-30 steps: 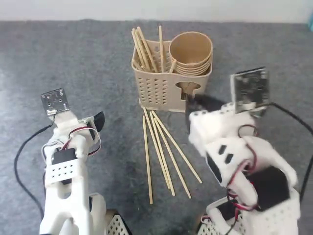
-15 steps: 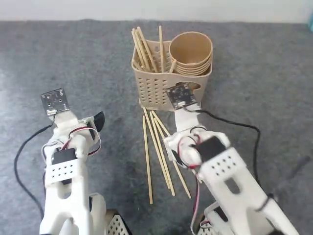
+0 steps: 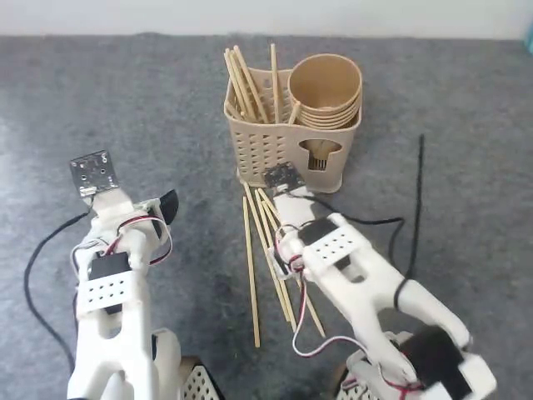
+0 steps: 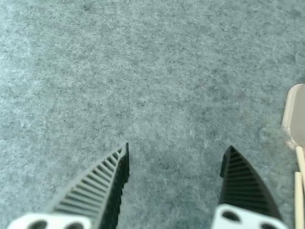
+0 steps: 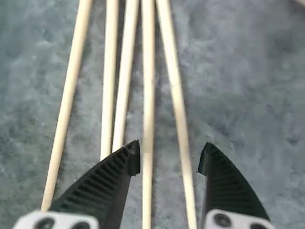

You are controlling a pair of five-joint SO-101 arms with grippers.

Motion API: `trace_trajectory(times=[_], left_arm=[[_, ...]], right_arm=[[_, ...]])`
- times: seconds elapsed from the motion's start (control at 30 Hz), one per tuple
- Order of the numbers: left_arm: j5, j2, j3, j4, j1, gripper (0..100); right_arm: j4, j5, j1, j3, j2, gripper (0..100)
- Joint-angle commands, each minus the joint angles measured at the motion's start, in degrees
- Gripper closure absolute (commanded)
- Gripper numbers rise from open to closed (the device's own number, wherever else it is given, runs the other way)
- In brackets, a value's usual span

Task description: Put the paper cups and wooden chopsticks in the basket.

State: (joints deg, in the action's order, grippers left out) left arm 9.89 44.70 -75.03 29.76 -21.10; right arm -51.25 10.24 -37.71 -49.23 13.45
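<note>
Your right gripper (image 5: pixel 170 147) hangs low over the loose chopsticks (image 3: pixel 252 275) fanned on the grey mat (image 3: pixel 125 100), on the robot's side of the basket (image 3: pixel 265 150). Its jaws are spread, and two sticks run between the fingers. Whether either finger touches wood is hard to tell.

From above, the right arm's own body covers that gripper and the middle of the fan. The stick ends nearest the basket and the ends farthest from it poke out past the arm.

Your left gripper (image 4: pixel 178 148) is off to the basket's left, well apart from it. Its jaws are spread wide with bare mat between the fingers. In its wrist view a corner of the basket is cut off at the edge, with a couple of stick tips just beside it.

Inside the basket, a stack of paper cups (image 3: pixel 325 83) fills the right compartment; the rims nest too tightly to count. A bundle of chopsticks (image 3: pixel 243 83) leans in the left compartment, tips rising above the rim.
</note>
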Motion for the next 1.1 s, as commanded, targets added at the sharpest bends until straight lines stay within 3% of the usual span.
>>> trace_trajectory(times=[0.0, 0.3, 0.47, 0.53, 1.07], left_arm=[[-0.8, 1.4, 0.6, -1.3, -0.4, 71], [-0.8, 1.4, 0.6, -1.3, -0.4, 71], [-0.8, 1.4, 0.6, -1.3, -0.4, 71], [-0.8, 1.4, 0.6, -1.3, -0.4, 71], [-0.8, 1.4, 0.6, -1.3, -0.4, 71]], right_arm=[[2.4, 0.0, -2.9, 0.6, -0.9, 78.6], [6.1, 0.0, 0.6, 0.6, -3.6, 79.6], [5.8, 0.0, 1.1, 0.6, -3.8, 99.8], [5.5, 0.0, 1.1, 0.6, -3.7, 96.6], [4.0, 0.0, 0.5, 5.9, -3.8, 98.8]])
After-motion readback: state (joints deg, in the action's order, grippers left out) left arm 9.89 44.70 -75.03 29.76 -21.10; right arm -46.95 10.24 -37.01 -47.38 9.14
